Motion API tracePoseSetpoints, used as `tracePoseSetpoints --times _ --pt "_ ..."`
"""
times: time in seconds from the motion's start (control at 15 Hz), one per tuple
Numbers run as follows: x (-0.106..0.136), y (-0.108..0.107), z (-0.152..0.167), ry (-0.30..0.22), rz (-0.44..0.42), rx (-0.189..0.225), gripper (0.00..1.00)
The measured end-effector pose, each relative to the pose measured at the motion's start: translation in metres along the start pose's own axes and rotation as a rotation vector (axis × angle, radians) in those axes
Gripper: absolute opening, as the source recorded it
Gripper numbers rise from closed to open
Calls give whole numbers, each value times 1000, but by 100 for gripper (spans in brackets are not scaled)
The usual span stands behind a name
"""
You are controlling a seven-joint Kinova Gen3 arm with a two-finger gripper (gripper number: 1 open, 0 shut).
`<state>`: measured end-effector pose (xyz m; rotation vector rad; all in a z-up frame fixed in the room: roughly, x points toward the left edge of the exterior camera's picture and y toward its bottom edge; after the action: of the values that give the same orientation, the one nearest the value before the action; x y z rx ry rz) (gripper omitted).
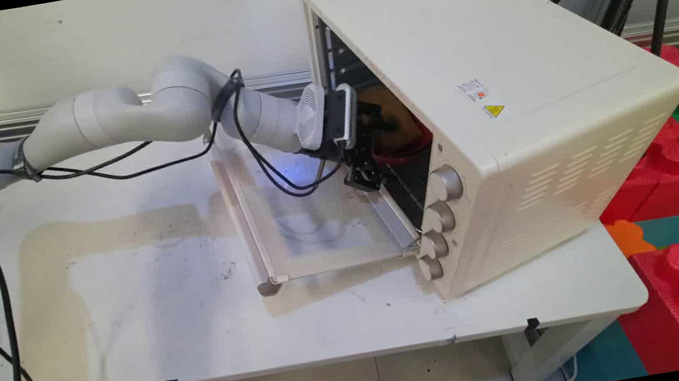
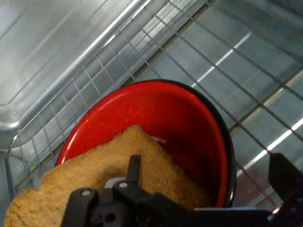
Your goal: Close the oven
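My gripper reaches inside the open oven, open over a slice of bread in the red bowl on the wire rack at 12 o'clock.

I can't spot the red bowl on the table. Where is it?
The red bowl sits on the wire rack inside the open oven, with a piece of toast in it; the gripper reaches in at the oven's mouth.
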<state>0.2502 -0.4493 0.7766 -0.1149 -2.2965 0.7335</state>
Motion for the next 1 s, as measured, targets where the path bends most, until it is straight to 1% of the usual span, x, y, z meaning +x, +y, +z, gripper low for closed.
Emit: tracePoseSetpoints --times 0.53,0.8,1.0 --pt "-1 -1 -26 11 -11 33 100" --pt "-3 1 -47 19 -23 43 100" --pt "-4 3 -64 30 -50 52 100"
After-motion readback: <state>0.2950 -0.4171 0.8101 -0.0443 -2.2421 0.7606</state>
